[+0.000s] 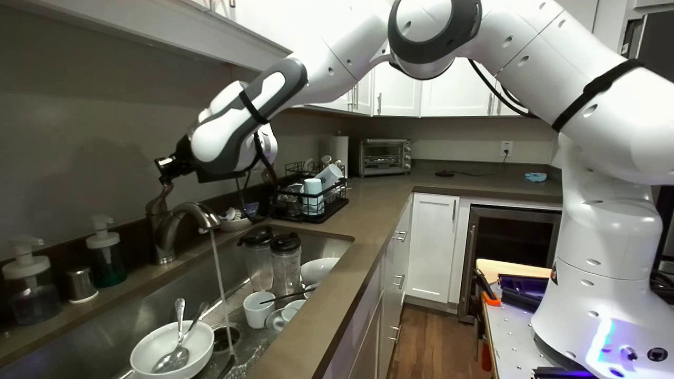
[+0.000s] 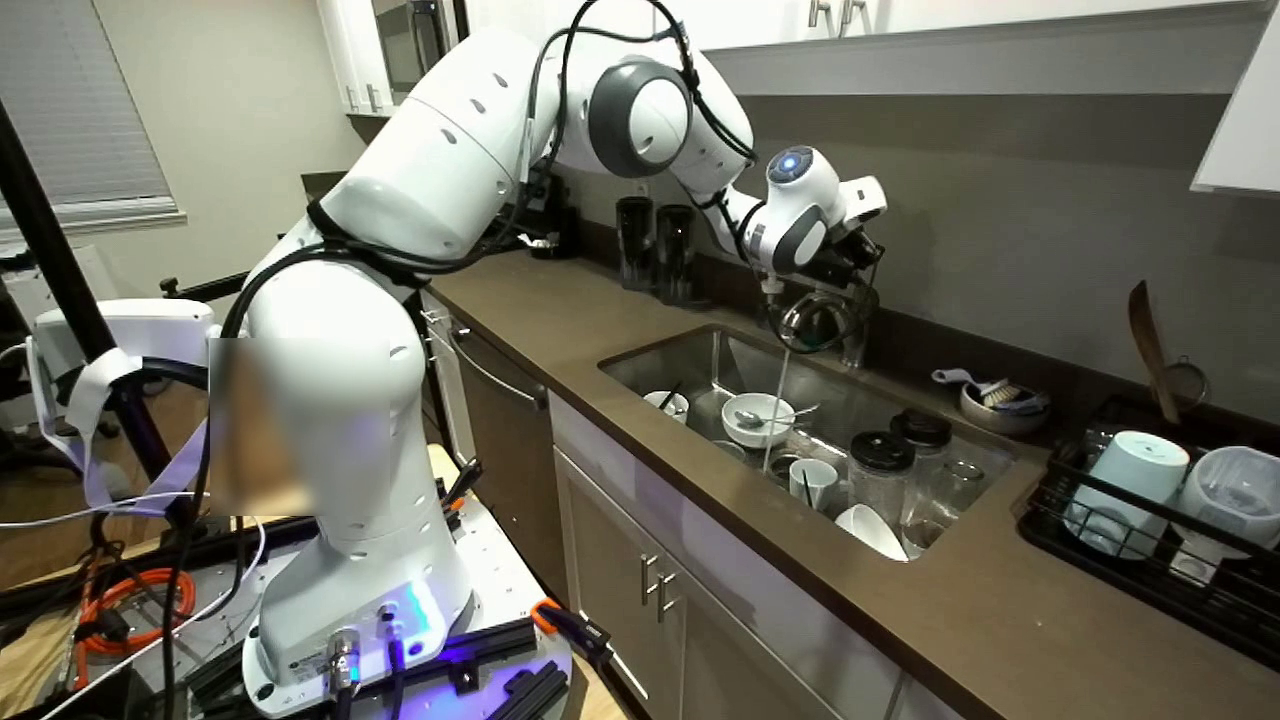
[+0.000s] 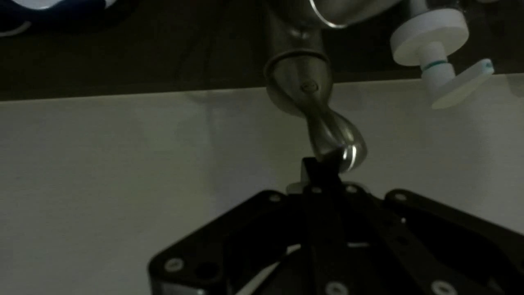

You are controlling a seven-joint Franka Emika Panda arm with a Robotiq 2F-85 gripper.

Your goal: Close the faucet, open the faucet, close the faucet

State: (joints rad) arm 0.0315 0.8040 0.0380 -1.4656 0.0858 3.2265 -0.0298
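The chrome faucet stands behind the sink, and water runs from its arched spout into the sink. It also shows in an exterior view, partly behind black cables and the wrist. Its lever handle points down toward the gripper in the wrist view. My gripper is at the top of the lever. In the wrist view the gripper's fingertips are together and meet the lever's end, touching it or very close. I see no part of the lever between the fingers. The gripper is small and dark in an exterior view.
The sink holds bowls, cups and lidded blender jars. Soap dispensers stand beside the faucet. A small bowl with brushes and a black dish rack are on the counter. The wall is close behind the faucet.
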